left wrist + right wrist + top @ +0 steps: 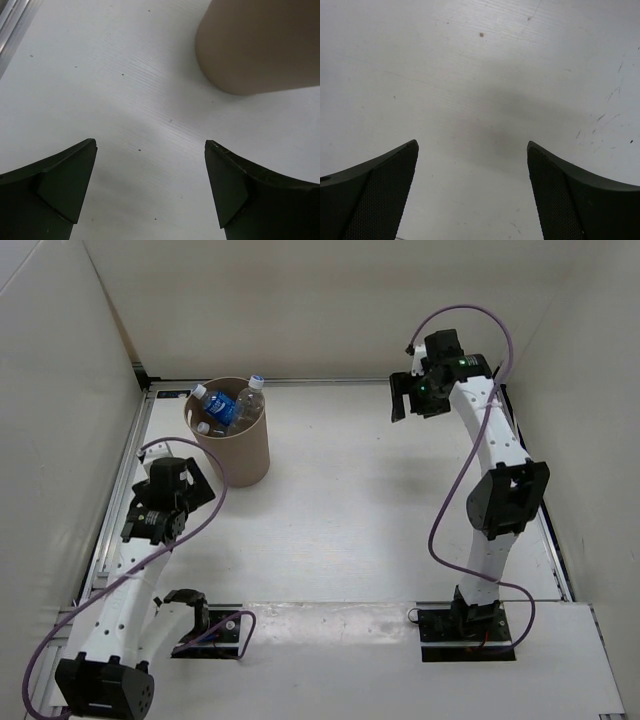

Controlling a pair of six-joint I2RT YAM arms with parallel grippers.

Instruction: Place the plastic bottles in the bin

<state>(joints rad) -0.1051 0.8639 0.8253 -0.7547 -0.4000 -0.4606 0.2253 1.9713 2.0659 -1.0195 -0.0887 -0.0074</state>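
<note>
The bottles (222,406) in the bin (232,448) show only their tops. The cardboard wall hides everything lower, so I can't count them for certain. One white cap (203,427) by the left rim is too small to tell what it belongs to. In the left wrist view the bin is blurred and cut off by the top and right edges. The fingers (60,185) of the left gripper (150,147) run off the bottom edge, as do those of the right gripper (472,147). From above, the left arm's base is in view.
</note>
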